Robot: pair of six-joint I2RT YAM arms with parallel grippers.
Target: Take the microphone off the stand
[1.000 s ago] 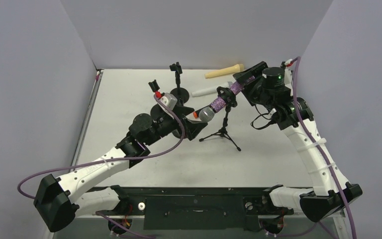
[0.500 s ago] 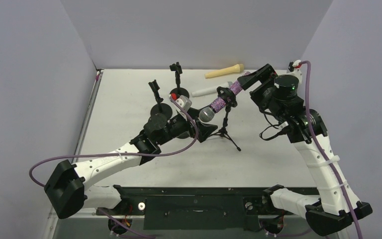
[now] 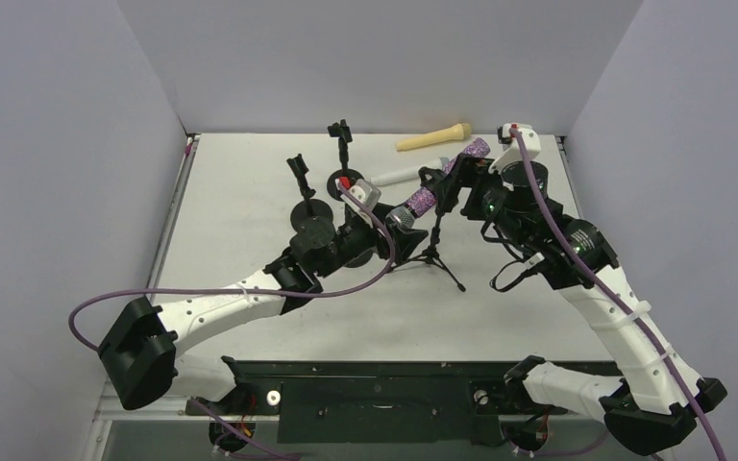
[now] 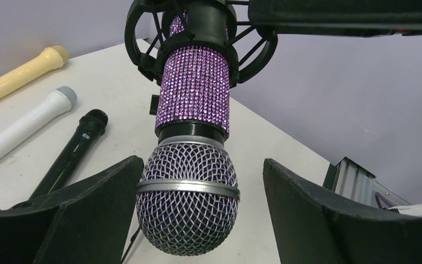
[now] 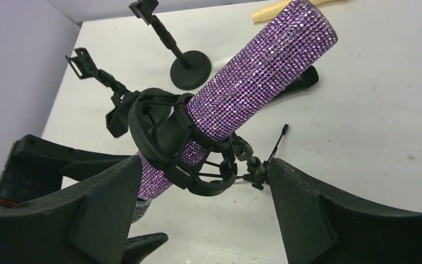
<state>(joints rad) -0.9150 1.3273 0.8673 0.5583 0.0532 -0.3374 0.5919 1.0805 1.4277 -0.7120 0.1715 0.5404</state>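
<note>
Both spread, left gripper (image 4: 202, 164) flanking microphone (image 4: 193, 104) (contact unclear), right gripper (image 5: 204, 164) flanking stand (image 5: 167, 129)

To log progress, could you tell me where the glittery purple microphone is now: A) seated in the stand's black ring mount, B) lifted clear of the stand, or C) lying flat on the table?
A: the purple microphone passes through the black ring mount atop the tripod stand.

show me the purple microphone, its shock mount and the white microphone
purple microphone (image 4: 193, 102): left wrist view, sparkly handle
shock mount (image 5: 165, 137): right wrist view, black inner collar
white microphone (image 4: 22, 129): left wrist view, mid-handle
</note>
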